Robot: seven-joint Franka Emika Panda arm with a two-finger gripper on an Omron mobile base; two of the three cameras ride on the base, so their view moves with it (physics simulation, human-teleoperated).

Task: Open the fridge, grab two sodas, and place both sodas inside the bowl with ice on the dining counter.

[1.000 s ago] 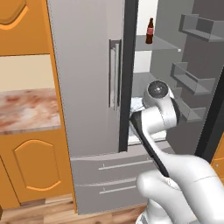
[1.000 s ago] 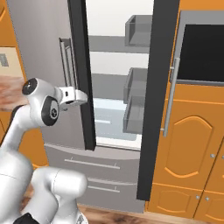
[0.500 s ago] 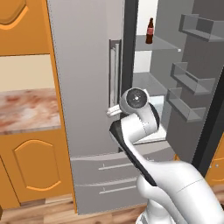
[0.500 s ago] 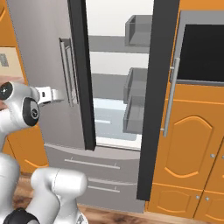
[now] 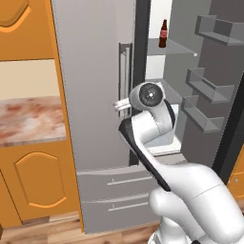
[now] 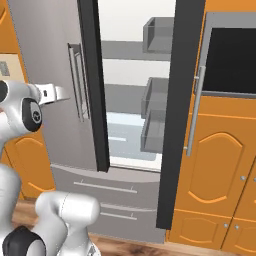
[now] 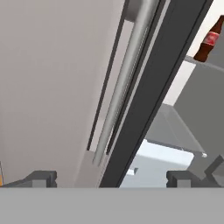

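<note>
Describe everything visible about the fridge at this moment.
The fridge is tall and grey, with a smooth metallic look. Its left door is shut, carrying a long vertical bar handle beside a black centre strip. The right door is swung open, showing grey door bins. Inside are grey shelves; a dark-brown bottle with a red label stands upright on an upper one. Two drawers sit at the bottom. The open tool hovers near the handle, not touching it.

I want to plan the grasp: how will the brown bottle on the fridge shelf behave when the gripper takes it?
The bottle stands upright, tall and slim, so a push near its neck would probably tip it. Its body looks round and glossy, so it may slip or roll if knocked over. It appears rigid, so the open gripper can likely close on it firmly.
</note>
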